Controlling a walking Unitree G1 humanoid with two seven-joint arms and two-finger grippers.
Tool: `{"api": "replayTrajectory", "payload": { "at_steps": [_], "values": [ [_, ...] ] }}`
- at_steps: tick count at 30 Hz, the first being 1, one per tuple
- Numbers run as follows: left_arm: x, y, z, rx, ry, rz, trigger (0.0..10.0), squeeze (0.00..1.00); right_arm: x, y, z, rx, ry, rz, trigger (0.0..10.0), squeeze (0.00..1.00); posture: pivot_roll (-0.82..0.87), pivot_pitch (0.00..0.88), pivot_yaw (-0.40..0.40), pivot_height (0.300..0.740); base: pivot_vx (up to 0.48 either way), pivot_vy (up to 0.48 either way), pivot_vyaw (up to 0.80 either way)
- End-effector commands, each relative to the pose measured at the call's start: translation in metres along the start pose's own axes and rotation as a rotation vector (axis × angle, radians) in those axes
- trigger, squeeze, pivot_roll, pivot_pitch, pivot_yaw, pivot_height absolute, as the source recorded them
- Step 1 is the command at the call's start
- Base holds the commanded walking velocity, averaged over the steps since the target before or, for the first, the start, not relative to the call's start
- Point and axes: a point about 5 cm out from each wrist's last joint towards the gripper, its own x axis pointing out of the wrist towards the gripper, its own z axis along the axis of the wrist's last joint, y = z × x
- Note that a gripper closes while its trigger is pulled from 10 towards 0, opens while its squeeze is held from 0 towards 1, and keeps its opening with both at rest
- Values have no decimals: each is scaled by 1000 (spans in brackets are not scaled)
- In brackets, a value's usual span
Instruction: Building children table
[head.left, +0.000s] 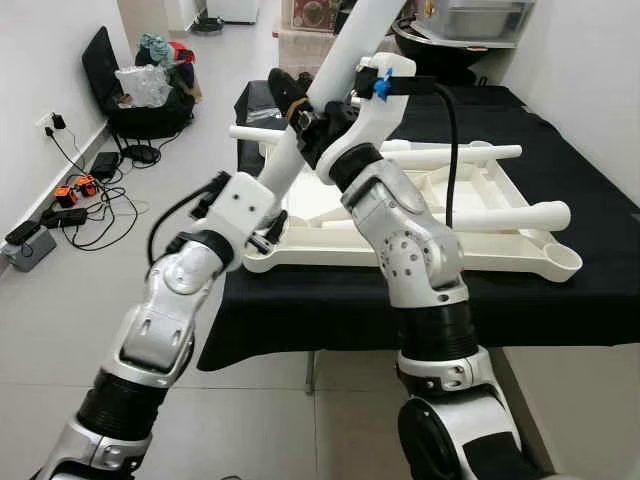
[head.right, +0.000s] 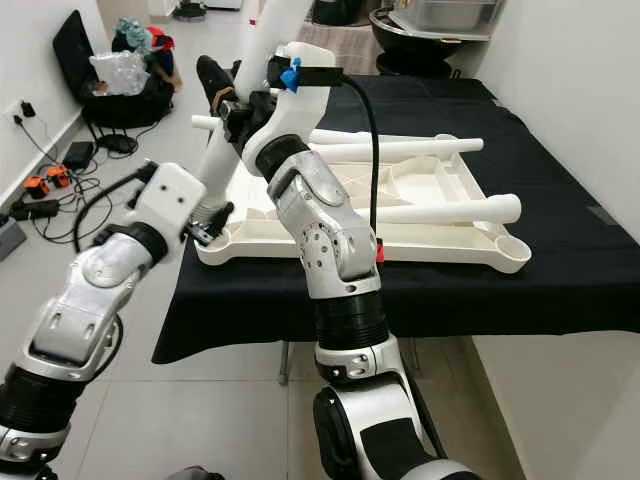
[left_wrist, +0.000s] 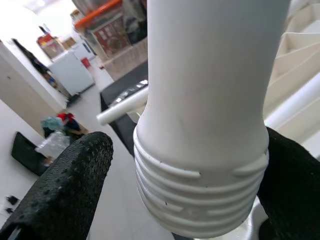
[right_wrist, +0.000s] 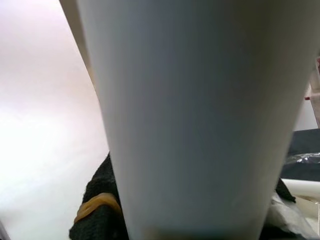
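As both hands grip it, table leg (head.left: 345, 50) tilts upward, threaded end down.

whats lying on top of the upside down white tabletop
Two loose white legs lie across the tabletop. Both grippers hold a third leg at its near-left corner. That corner socket is hidden behind the left gripper.

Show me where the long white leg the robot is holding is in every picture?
Left eye view: the long white plastic table leg slants up from the tabletop's near-left corner.
Right eye view: it rises left of centre.
Left wrist view: its ribbed threaded end sits between black fingers.
Right wrist view: its shaft looms close.
Shared landmark: the upside-down white plastic tabletop on black cloth.
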Motion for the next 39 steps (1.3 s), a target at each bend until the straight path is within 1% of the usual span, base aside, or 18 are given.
{"api": "replayTrajectory", "payload": {
  "at_steps": [1, 2, 3, 4, 9, 11, 12, 14, 15, 16, 17, 19, 20, 22, 25, 30, 35, 39],
  "values": [
    [-7, 20, -10, 42, 42, 112, 10000, 0, -3, -12, 5, -30, -14, -58, 0, 0, -13, 12, -37, 740, 0, 0, 0],
    [-10, 31, -12, 50, 49, 181, 10000, 0, -4, -21, 7, -60, -24, -97, 0, 0, -13, 12, -37, 740, 0, 0, 0],
    [-11, 34, -13, 50, 51, 199, 10000, 0, -5, -24, 8, -69, -27, -110, 0, 0, -13, 12, -37, 740, 0, 0, 0],
    [-14, 37, -14, 45, 57, 220, 10000, 0, -6, -33, 12, -87, -44, -167, 0, 0, -11, 9, -38, 740, 0, 0, 0],
    [-17, 36, -14, 14, 49, 229, 10000, 0, -9, -46, 19, -118, -91, -263, 0, 0, -8, 8, -36, 740, 0, 0, 0],
    [-22, 26, -12, -58, 30, 206, 10000, 0, -13, -61, 27, -175, -132, -359, 0, 0, -5, 7, -39, 740, 0, 0, 0],
    [-24, 21, -13, -91, 35, 193, 10000, 0, -15, -65, 28, -192, -137, -382, 8510, 0, -4, 6, -37, 740, 0, 0, 0],
    [-26, 14, -15, -114, 38, 179, 10000, 0, -17, -68, 28, -217, -133, -394, 8510, 0, -4, 6, -37, 740, 0, 0, 0],
    [-28, 11, -14, -128, 32, 182, 10000, 0, -19, -69, 28, -261, -129, -391, 10000, 0, -4, 6, -37, 740, 0, 0, 0],
    [-32, 9, -14, -161, 30, 210, 10000, 0, -24, -69, 26, -329, -113, -373, 10000, 0, -6, 4, -36, 740, 0, 0, 0],
    [-32, 9, -14, -161, 30, 210, 10000, 0, -24, -69, 26, -329, -113, -373, 10000, 0, -6, 4, -36, 740, 0, 0, 0],
    [-38, 4, -11, -181, 6, 226, 10000, 0, -33, -67, 22, -401, -99, -322, 10000, 0, -7, 4, -37, 740, 0, 0, 0],
    [-38, 4, -11, -181, 6, 226, 10000, 0, -33, -67, 22, -401, -99, -322, 10000, 0, -7, 4, -37, 740, 0, 0, 0],
    [-46, -2, -8, -196, -13, 243, 10000, 0, -46, -67, 17, -480, -80, -295, 10000, 0, -10, 5, -37, 740, 0, 0, 0],
    [-54, -6, -8, -212, -10, 267, 10000, 0, -64, -73, 10, -527, -58, -312, 10000, 0, -7, 2, -46, 740, 0, 0, 0],
    [-56, -7, -8, -222, -12, 293, 10000, 0, -74, -79, 6, -542, -38, -352, 10000, 0, -12, 0, -46, 740, 0, 0, 0],
    [-52, -5, -9, -288, 7, 310, 10000, 0, -78, -79, 5, -552, -32, -371, 10000, 0, -20, 0, -44, 740, 0, -448, 0],
    [-51, -5, -11, -312, 23, 311, 10000, 0, -78, -77, 6, -555, -32, -365, 10000, 0, -20, 0, -45, 740, 0, -442, 0]
  ]
}}
